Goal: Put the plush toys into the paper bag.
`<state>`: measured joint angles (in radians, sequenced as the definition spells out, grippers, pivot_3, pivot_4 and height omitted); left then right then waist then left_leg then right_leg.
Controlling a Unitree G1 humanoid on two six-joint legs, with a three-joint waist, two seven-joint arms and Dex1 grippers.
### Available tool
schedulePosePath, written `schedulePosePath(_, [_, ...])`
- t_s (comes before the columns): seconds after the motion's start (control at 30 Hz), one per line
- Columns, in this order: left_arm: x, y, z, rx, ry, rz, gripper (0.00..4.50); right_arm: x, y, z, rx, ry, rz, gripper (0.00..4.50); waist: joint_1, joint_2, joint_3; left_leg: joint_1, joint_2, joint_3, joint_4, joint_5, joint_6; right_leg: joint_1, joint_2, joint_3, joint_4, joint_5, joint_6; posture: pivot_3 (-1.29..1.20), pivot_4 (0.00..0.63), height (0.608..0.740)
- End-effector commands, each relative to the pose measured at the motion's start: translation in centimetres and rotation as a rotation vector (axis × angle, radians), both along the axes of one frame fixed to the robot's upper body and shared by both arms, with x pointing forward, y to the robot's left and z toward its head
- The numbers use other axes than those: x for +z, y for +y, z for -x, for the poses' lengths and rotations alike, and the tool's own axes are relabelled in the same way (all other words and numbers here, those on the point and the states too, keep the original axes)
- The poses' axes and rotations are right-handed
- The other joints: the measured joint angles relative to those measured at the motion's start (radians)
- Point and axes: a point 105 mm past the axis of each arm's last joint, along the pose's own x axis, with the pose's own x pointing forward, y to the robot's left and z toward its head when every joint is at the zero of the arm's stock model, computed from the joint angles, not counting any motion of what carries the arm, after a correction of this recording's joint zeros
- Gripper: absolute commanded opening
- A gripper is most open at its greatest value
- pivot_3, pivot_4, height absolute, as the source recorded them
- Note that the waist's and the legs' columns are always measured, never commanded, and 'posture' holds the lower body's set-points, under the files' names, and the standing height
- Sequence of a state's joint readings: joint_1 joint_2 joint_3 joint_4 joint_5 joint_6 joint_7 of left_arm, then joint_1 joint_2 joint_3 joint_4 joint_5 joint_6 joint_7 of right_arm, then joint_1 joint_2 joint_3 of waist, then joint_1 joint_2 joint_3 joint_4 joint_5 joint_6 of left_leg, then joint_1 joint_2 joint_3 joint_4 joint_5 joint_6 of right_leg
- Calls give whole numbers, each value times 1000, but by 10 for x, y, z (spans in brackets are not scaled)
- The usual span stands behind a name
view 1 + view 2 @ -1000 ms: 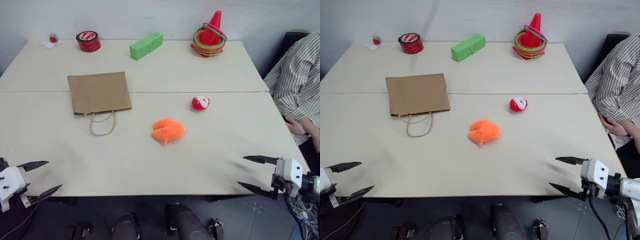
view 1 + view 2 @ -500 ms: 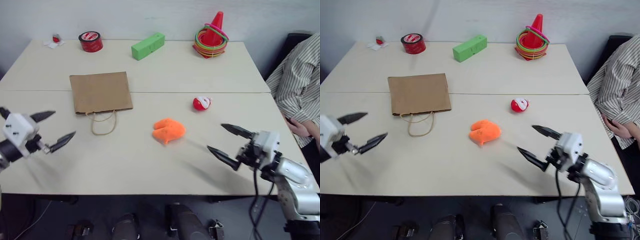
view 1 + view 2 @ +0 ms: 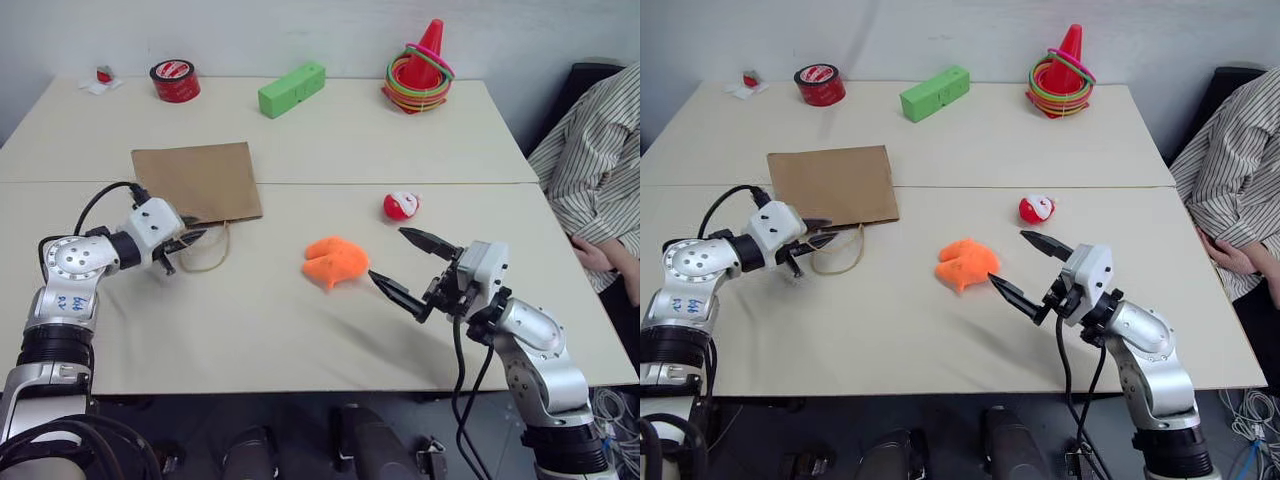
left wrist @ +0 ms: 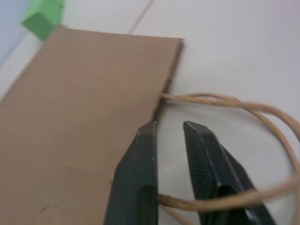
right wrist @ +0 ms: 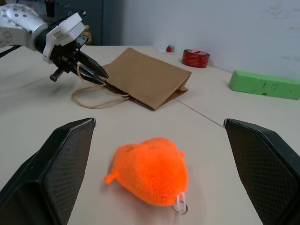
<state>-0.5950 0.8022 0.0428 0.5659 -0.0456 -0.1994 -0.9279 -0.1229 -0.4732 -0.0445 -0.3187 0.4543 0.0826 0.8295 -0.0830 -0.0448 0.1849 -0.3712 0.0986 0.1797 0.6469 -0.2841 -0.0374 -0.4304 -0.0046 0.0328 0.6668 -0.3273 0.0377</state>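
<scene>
**Plush toys on table, bag flat**

Orange plush toy lying mid-table, just ahead of right gripper, jaws spread wide around nothing. Red-and-white plush toy resting farther back. Brown paper bag flat at left; left gripper at its mouth edge, jaws narrow, straddling cord handle.

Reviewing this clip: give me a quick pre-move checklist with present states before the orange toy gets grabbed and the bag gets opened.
1. Right hand open, orange plush toy just ahead of its fingertips, untouched: ok.
2. Left hand nearly shut at the paper bag mouth, cord handle running between its fingers: ok.
3. Handle actually pinched: cannot tell.
4. Bag open for toys: not ok, lies flat.
5. Red-and-white plush toy still on the table: ok.
</scene>
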Motion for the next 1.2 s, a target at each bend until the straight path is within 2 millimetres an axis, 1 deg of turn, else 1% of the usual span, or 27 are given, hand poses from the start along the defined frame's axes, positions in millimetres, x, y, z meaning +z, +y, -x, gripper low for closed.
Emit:
schedulePosePath(0.03, [36, -5, 10, -86, 15, 131, 0, 12, 11, 10, 101, -16, -2, 3862, 0, 0, 0, 0, 0, 0, 1, 0, 0, 0, 0, 0, 2, 0, 0, 0, 150, 740])
schedulePosePath(0.07, [42, -7, 15, -114, 37, 172, 0, 14, 16, 11, 127, -10, 0, 3573, -1, 0, 0, 1, 0, -1, 2, 0, 0, 0, 0, 0, 3, 0, 0, 0, 150, 740])
schedulePosePath(0.1, [45, -8, 19, -129, 51, 193, 0, 15, 20, 11, 143, -5, 3, 3186, -2, 0, 0, 1, 0, -1, 2, 0, 0, 0, 0, 1, 4, 0, 0, 0, 150, 740])
schedulePosePath(0.17, [64, -5, 33, -157, 57, 246, 0, 19, 41, 10, 223, -1, 18, 2540, -8, 0, 0, 1, 1, -1, 3, 0, 0, 0, 0, 1, 6, 0, -1, 0, 150, 740])
schedulePosePath(0.2, [70, -5, 37, -169, 62, 265, 0, 21, 48, 9, 245, 2, 24, 2143, -11, 0, 0, 2, 1, -1, 3, 0, 0, -1, 0, 2, 7, 0, -1, 0, 150, 740])
schedulePosePath(0.3, [83, -13, 64, -251, 148, 360, 0, 11, 87, 7, 367, 9, 104, 1099, -17, 0, 0, 2, 2, -3, 2, 0, -1, -1, 1, 1, 8, -1, -2, 0, 150, 740])
schedulePosePath(0.33, [85, -17, 71, -271, 163, 380, 0, 9, 101, 3, 393, 10, 128, 740, -19, 0, 0, 2, 3, -3, 2, 0, -2, -1, 1, 1, 8, -2, -2, 0, 150, 740])
schedulePosePath(0.4, [86, -23, 79, -285, 202, 405, 0, 11, 124, -6, 417, -48, 160, 47, -20, 0, 0, 1, 4, -4, 2, 1, -2, -2, 1, 1, 9, -2, -3, 0, 150, 740])
schedulePosePath(0.47, [85, -27, 85, -288, 224, 414, 0, 13, 142, -12, 430, -72, 171, 14, -20, 0, 0, 1, 3, -4, 3, 1, -2, -2, 0, 1, 10, -2, -3, 0, 150, 740])
schedulePosePath(0.53, [86, -31, 88, -292, 235, 437, 0, 11, 160, -21, 429, -62, 192, 14, -18, -1, 0, 0, 3, -5, 4, 1, -2, -2, -1, 0, 10, -2, -2, 0, 150, 740])
schedulePosePath(0.67, [88, -41, 93, -312, 235, 483, 0, -2, 200, -32, 410, -26, 256, 14, -19, -2, -1, 0, 3, -5, 4, 1, -1, -2, -1, 0, 10, -2, -2, 0, 150, 740])
schedulePosePath(0.77, [90, -48, 96, -331, 243, 521, 0, -14, 217, -40, 363, 3, 272, 14, -24, -2, -1, 0, 3, -5, 3, 1, -2, -2, -1, 0, 10, -2, -3, 0, 150, 740])
schedulePosePath(0.83, [91, -50, 98, -340, 253, 544, 0, -19, 224, -45, 327, 15, 268, 14, -28, -2, -1, 0, 3, -5, 4, 1, -2, -3, -1, 0, 10, -2, -3, 0, 150, 740])
schedulePosePath(0.97, [90, -54, 105, -358, 284, 560, 0, -20, 238, -56, 260, 37, 216, 14, -34, -2, -1, 0, 3, -5, 3, 1, -2, -3, -1, 0, 10, -2, -3, 0, 150, 740])
schedulePosePath(1.0, [90, -54, 106, -360, 288, 564, 0, -23, 241, -58, 248, 51, 216, 14, -36, -2, -1, 0, 3, -5, 3, 1, -2, -3, -1, 0, 11, -2, -3, 0, 150, 740])
schedulePosePath(1.03, [90, -54, 107, -361, 292, 568, 0, -28, 243, -59, 236, 52, 235, 14, -39, -2, -1, 0, 3, -5, 3, 1, -2, -3, -1, 0, 11, -3, -3, 0, 150, 740])
schedulePosePath(1.1, [96, -53, 107, -363, 279, 604, 0, -46, 244, -61, 219, 74, 302, 14, -43, -3, -1, 0, 3, -5, 2, 1, -3, -4, -1, 0, 11, -3, -3, 0, 150, 740])
schedulePosePath(1.2, [118, -49, 106, -377, 235, 712, 0, -70, 238, -63, 188, 115, 393, 14, -48, -3, -1, 0, 3, -5, 2, 1, -3, -4, -2, 0, 11, -3, -3, 0, 150, 740])
